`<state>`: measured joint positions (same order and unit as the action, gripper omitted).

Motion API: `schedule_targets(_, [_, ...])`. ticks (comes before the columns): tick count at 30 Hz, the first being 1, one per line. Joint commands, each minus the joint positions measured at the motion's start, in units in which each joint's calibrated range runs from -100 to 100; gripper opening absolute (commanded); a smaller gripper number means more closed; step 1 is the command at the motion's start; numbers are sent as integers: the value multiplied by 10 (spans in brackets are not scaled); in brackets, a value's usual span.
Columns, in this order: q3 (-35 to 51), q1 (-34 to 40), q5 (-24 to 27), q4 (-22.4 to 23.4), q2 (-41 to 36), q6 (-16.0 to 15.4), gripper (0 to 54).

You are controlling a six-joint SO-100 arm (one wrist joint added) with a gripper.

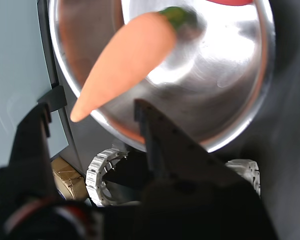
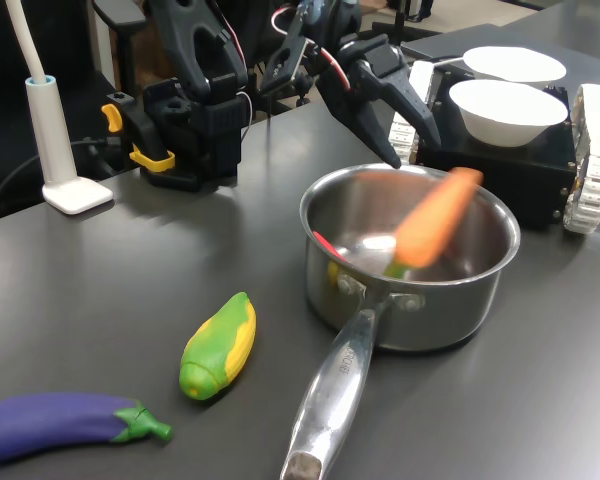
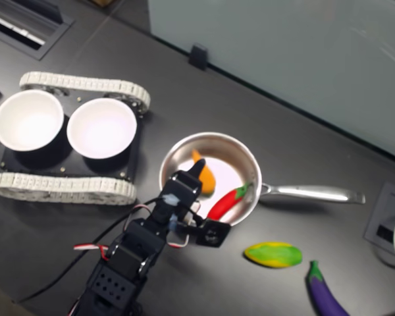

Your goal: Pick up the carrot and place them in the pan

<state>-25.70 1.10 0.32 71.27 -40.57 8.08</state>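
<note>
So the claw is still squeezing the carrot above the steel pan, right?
Not quite. In the first exterior view the claw is open and clear of the carrot, which is blurred and tilted, partly inside the steel pan. It has been let go.

A robotics lab or office workspace, not a real kitchen. The dark grey surface (image 2: 100,290) carries a small servo arm (image 2: 195,90) with loose red and white wires (image 3: 95,247), clamped at the edge with yellow clips (image 2: 152,157). Beside it sits a tracked rover (image 3: 69,141) carrying two white bowls (image 3: 102,127). The vegetables are glossy toys: corn (image 2: 220,345), eggplant, carrot and red pepper. A cable grommet (image 3: 390,220) is set into the surface, and a frosted partition (image 3: 283,46) stands behind.
</note>
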Motion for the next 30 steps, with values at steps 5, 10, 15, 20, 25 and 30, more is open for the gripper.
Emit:
schedule_targets(5, [94,11,-9,77,-54,2,312])
schedule_targets(10, [123,10,-12,109,-75,1,347])
schedule_targets(15, [114,-3,-19,109,-109,1,362])
schedule_targets(20, [94,-18,-38,105,-166,2,279])
schedule_targets(25, [74,-21,-48,96,-226,2,129])
schedule_targets(30, [58,3,-59,96,-297,2,1])
